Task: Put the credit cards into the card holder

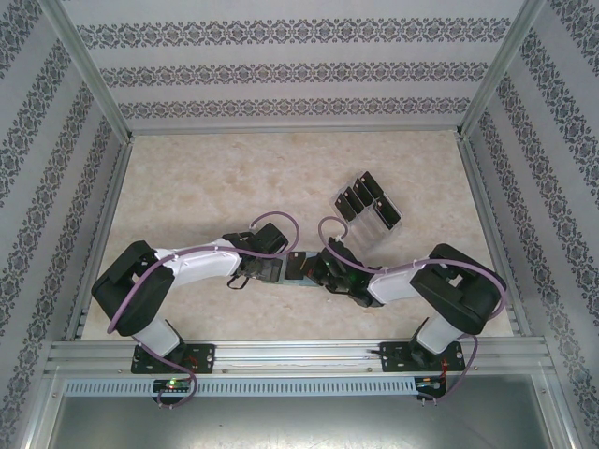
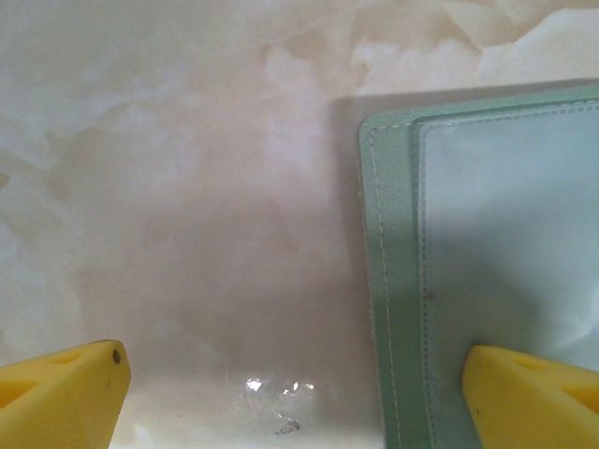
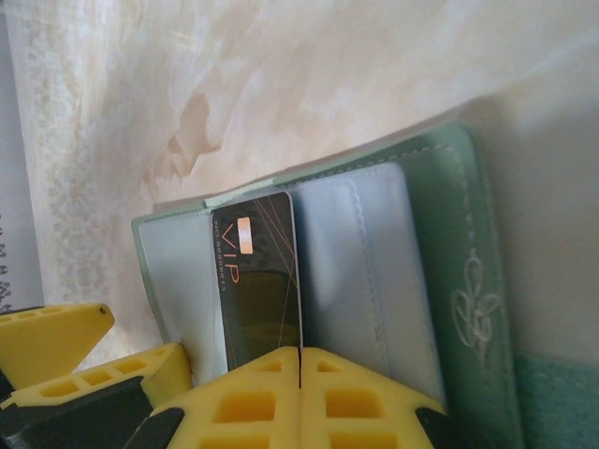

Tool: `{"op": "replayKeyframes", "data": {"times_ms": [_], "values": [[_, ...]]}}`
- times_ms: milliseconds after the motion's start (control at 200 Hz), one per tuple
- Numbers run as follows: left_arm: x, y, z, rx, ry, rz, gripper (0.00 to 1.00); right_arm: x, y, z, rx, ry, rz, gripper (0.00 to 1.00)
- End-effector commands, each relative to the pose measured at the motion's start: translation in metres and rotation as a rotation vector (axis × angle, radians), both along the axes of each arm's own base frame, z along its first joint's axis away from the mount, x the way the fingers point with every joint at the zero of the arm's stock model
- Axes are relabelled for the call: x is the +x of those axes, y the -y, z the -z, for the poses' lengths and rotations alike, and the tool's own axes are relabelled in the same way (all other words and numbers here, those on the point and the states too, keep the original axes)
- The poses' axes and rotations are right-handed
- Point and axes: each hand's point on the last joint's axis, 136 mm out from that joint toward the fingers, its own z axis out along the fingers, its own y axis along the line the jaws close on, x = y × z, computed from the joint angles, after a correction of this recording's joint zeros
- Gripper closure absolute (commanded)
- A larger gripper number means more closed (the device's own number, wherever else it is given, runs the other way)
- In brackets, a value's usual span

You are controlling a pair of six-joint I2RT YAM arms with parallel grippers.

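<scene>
- Between the two arms, towards the near edge of the counter (image 2: pixel 187 187), the card holder (image 3: pixel 374 271) lies open. It is sage-green outside and paler grey-blue within, with stitched pockets and a small looped motif on its cover.
- The right hand (image 3: pixel 299 360) is pressed together on a black card (image 3: pixel 262 281) marked VIP, whose far end lies on the pale lining.
- The left hand (image 2: pixel 295 365) is spread wide, one finger over the holder's corner and the other over bare counter. I cannot tell whether it presses down.
- Likely risk: the card's edge misses the pocket mouth and skates over the lining.
- Likely risk: if unpinned, the holder slides or folds under the push.
- More cards (image 1: pixel 360 192) stand in a clear rack (image 1: pixel 386 217), well apart.
</scene>
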Motion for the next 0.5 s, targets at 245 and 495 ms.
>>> {"op": "replayKeyframes", "data": {"times_ms": [245, 495], "values": [[-0.025, -0.024, 0.02, 0.116, -0.083, 0.007, 0.07, -0.008, -0.006, 0.013, -0.031, -0.025, -0.033, 1.0], [-0.025, -0.024, 0.02, 0.116, -0.083, 0.009, 0.07, -0.01, -0.014, 0.012, -0.029, -0.024, -0.05, 1.0]]}}
